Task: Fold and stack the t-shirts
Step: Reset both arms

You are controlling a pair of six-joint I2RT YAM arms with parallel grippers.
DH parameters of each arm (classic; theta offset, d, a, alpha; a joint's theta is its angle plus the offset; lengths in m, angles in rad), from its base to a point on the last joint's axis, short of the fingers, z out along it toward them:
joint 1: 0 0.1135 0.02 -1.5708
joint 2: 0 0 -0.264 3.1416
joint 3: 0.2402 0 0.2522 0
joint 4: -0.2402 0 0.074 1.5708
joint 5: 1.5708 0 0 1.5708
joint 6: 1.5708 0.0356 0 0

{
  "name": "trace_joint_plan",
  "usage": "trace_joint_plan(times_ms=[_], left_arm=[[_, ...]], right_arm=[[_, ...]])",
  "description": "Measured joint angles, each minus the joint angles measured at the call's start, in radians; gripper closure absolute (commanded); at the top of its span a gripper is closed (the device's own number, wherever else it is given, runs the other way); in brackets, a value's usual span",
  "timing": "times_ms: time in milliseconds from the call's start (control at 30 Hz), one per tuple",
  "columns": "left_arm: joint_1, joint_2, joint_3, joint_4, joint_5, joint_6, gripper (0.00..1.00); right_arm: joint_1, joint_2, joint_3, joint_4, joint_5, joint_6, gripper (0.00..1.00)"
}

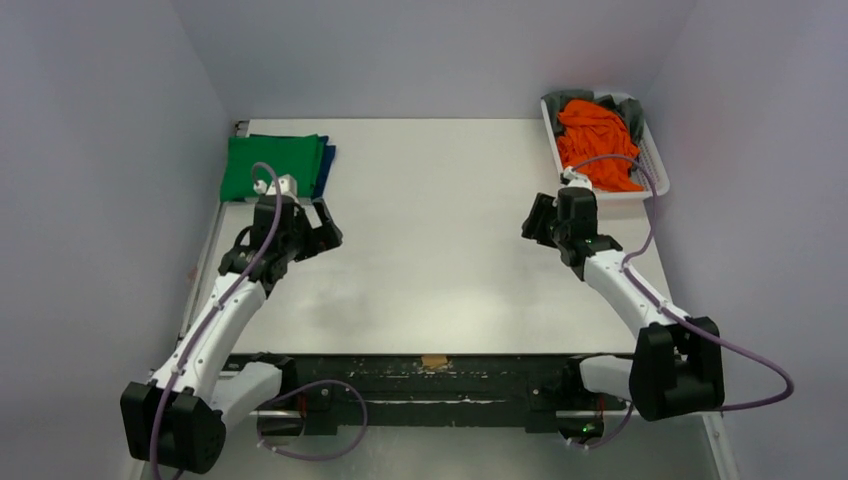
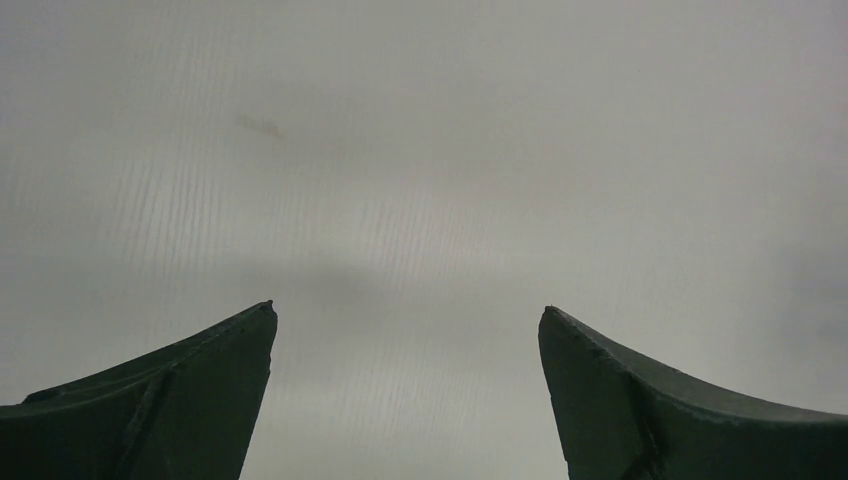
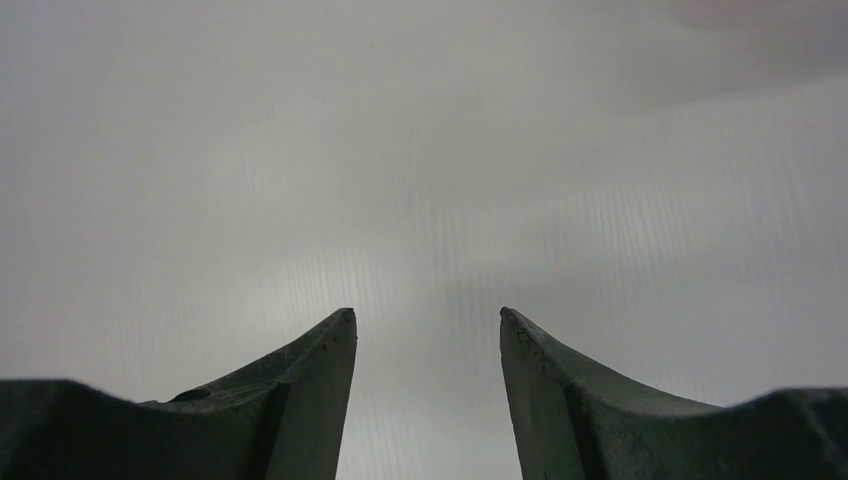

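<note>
A folded bright green t-shirt (image 1: 272,165) lies at the table's far left, on top of a navy blue t-shirt (image 1: 328,165) whose edge shows on its right. An orange t-shirt (image 1: 595,140) is crumpled in a white basket (image 1: 655,165) at the far right, with a grey t-shirt (image 1: 625,108) behind it. My left gripper (image 1: 325,232) hovers just in front of the green stack, open, and its wrist view shows an empty gap (image 2: 408,312) over bare table. My right gripper (image 1: 540,220) sits just in front of the basket, open with a narrower gap (image 3: 427,312) and nothing in it.
The white table (image 1: 440,250) stretches between the two arms. Grey walls close in on the left, back and right. A black rail with the arm bases (image 1: 420,385) runs along the near edge.
</note>
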Motion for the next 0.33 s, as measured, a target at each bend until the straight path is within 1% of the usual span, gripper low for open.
trace_joint_plan(times_ms=[100, 333], left_arm=[[-0.001, -0.083, -0.077, -0.009, -0.003, -0.038, 0.00], [-0.004, -0.128, -0.084, -0.014, -0.006, -0.074, 0.00]], right_arm=[[0.000, -0.040, -0.058, 0.006, 0.010, 0.012, 0.46], [0.000, -0.142, -0.122, 0.058, 0.029, 0.031, 0.46]])
